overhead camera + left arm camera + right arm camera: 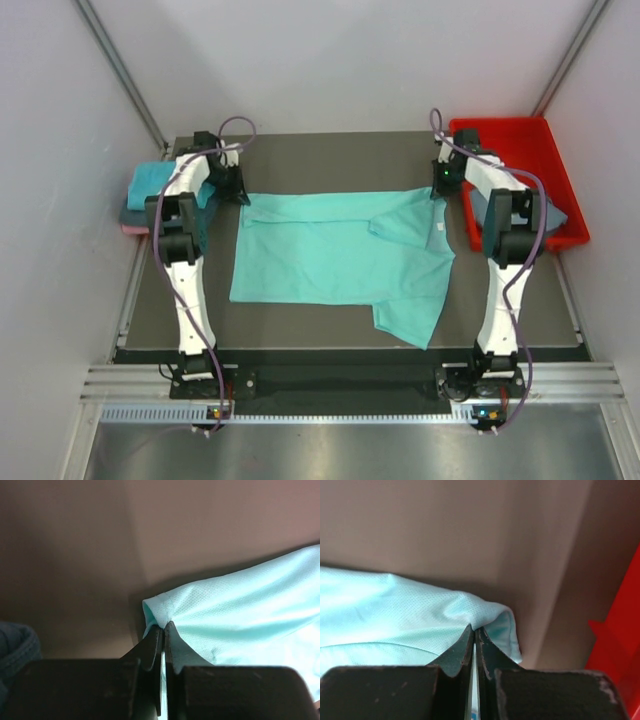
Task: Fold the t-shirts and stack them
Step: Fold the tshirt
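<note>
My left end effector (pixel 164 629) pinches the turquoise t-shirt (pixel 330 255) at its far left corner, my right end effector (pixel 474 630) pinches far right corner; shirt spread flat mid surface (pixel 330 150).

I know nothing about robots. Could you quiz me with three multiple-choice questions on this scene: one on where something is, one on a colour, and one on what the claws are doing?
1. Where is the red tray?
A) at the far right of the table
B) at the near left
C) under the spread cloth

2. What colour is the shirt spread out flat?
A) pink
B) turquoise
C) white

3. What are the left gripper and right gripper doing?
A) both hang wide open
B) each is shut on the shirt's far edge
C) one holds the tray

Answers: 1 A, the overhead view shows it there; 2 B, the cloth is pale blue-green; 3 B, both wrist views show cloth pinched between closed fingers.
</note>
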